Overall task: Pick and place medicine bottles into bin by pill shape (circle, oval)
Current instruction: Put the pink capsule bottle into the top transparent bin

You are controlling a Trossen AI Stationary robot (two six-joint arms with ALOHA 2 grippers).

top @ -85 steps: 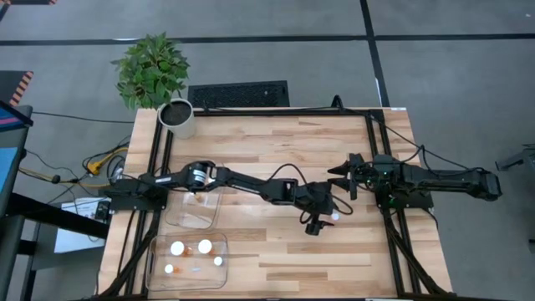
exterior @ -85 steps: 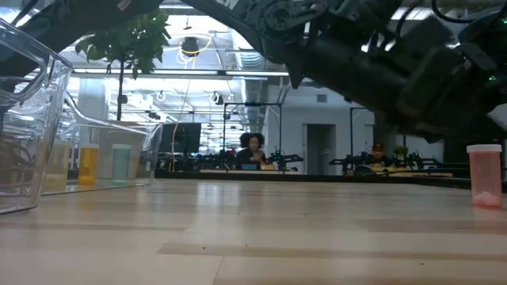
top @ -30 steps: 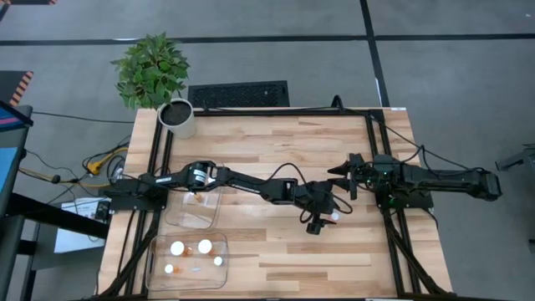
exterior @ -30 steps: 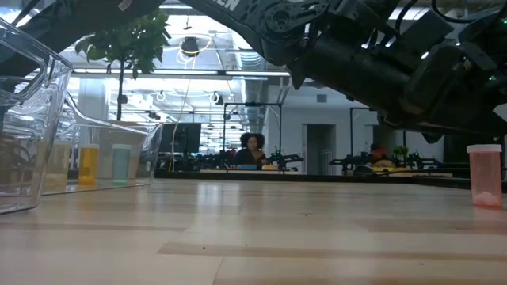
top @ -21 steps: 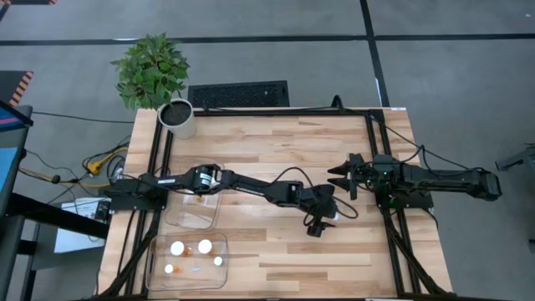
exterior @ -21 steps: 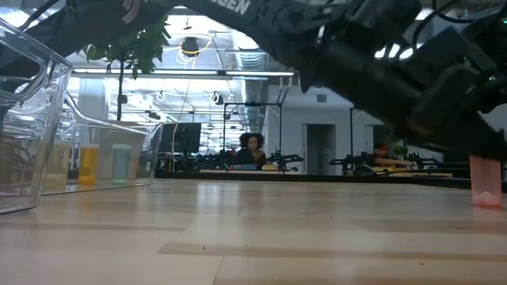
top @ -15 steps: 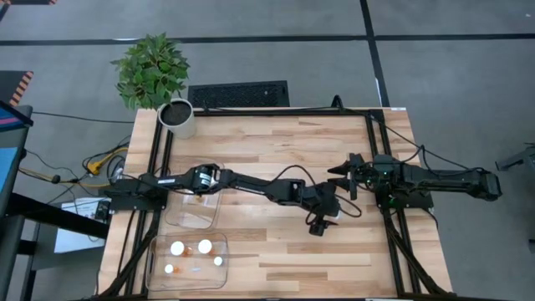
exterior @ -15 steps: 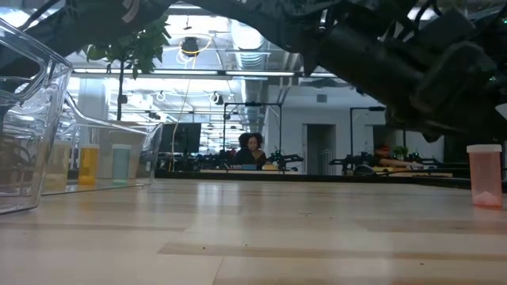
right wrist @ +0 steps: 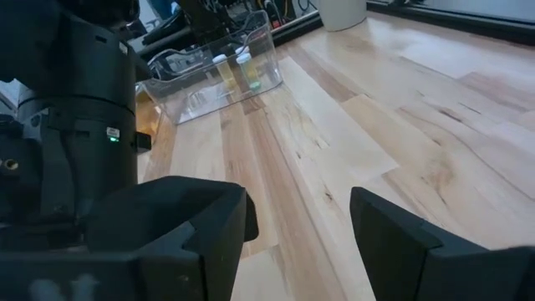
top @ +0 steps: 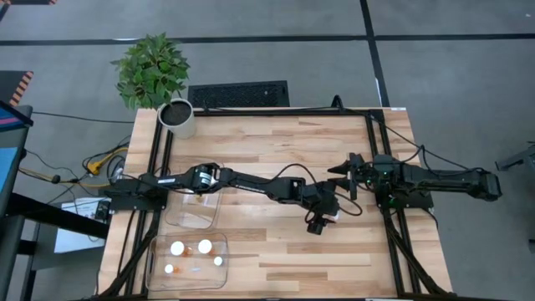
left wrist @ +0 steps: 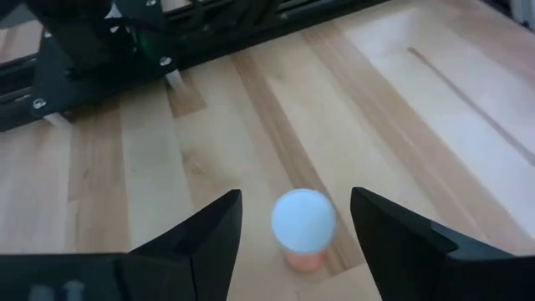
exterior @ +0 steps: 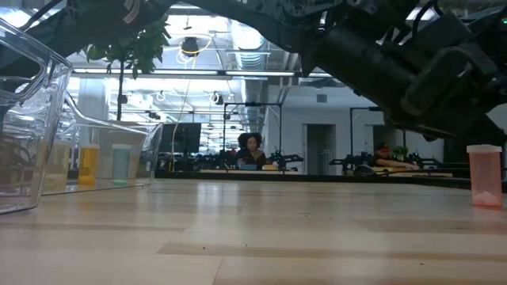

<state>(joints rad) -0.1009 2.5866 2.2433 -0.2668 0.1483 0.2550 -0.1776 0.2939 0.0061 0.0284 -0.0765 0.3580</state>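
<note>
Medicine bottle between left end effector fingers; contents hidden.

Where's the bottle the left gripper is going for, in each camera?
High view: bottle at table centre-right, beside the left gripper.
Low view: far right edge.
Left wrist view: white cap between the open fingers.
Right wrist view: not in it.
Shared landmark: the left gripper.
</note>
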